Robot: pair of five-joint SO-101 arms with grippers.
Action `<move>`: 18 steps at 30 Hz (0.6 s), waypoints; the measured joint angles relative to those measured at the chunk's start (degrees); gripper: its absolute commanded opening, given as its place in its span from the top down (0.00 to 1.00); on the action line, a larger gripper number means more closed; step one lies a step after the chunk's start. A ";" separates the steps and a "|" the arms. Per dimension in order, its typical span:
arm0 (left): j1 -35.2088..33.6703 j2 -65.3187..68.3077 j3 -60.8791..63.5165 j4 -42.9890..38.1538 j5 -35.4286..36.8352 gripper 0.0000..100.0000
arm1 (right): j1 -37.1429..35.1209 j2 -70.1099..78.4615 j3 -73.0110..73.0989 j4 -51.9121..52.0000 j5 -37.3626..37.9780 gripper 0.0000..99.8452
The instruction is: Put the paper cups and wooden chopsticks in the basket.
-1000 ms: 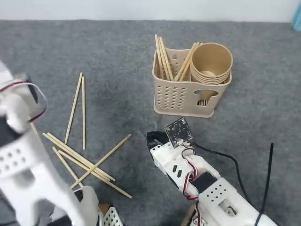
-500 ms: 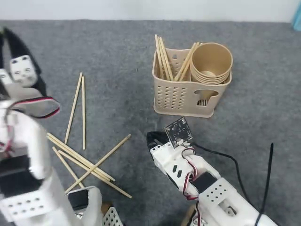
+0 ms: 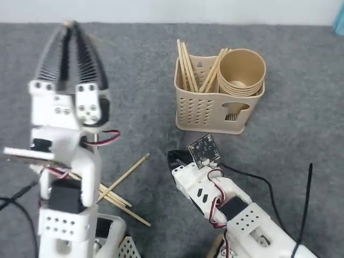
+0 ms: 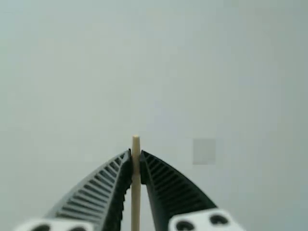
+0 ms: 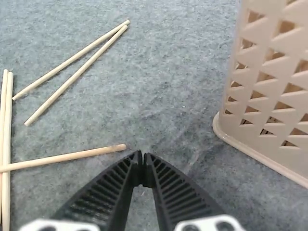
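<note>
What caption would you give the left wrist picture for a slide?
Left gripper shut on one chopstick, its end sticking out beyond the jaws.

High view: left arm (image 3: 72, 145) covers part of loose chopsticks (image 3: 124, 176) on carpet (image 3: 140, 80); you cannot count them. Held chopstick (image 4: 135, 183): lower length cut off by frame edge in left wrist view. Paper cups (image 3: 242, 70): stack's lower part hidden behind basket (image 3: 207, 110) wall; your cup count uncertain. Right wrist view: basket cut off at frame edge, its contents hidden from you.
</note>
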 measured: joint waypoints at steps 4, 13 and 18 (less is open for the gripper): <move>5.45 7.21 -4.40 0.00 7.30 0.99 | 0.00 0.00 0.00 0.00 0.00 0.99; 10.46 24.18 -13.89 0.00 14.59 0.99 | 0.88 0.00 0.00 0.00 0.00 0.99; 11.43 29.63 -13.98 0.00 14.95 0.99 | 0.88 0.00 0.00 0.00 0.00 0.99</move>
